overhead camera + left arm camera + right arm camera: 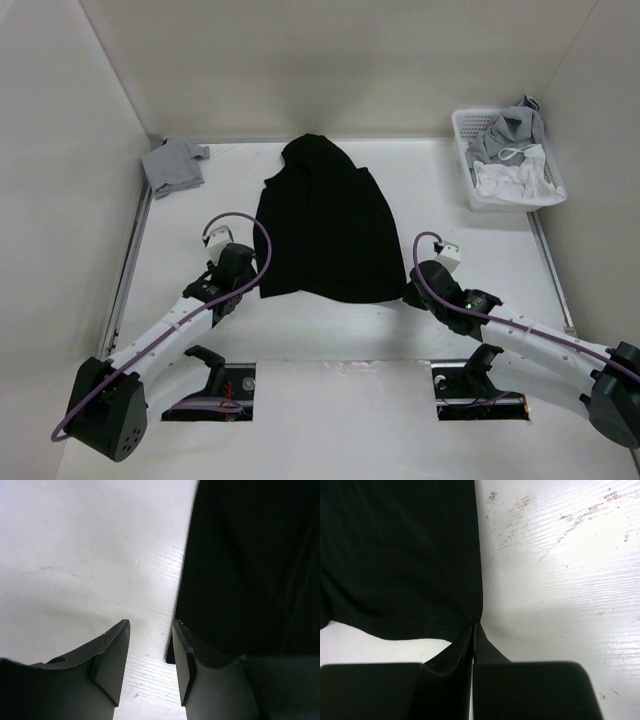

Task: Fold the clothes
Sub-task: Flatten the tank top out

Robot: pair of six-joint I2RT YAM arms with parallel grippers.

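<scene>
Clothes (325,225) lie flat mid-tabletop (420,180), long axis top-to-bottom of frame. Left claw (150,630) open, hem corner just to its rt. Right claw (474,630) closed at lower-rt corner; pinch unclear.

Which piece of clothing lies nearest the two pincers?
The black shirt, spread flat mid-table with the left pincer and right pincer at its near corners. The grey cloth lies far left, the others bundled in the white basket.

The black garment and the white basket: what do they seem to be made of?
The black garment: soft matte fabric, probably knit; it lies limp with soft creases, no shine. The white basket: likely rigid plastic, with a slotted wall.
</scene>
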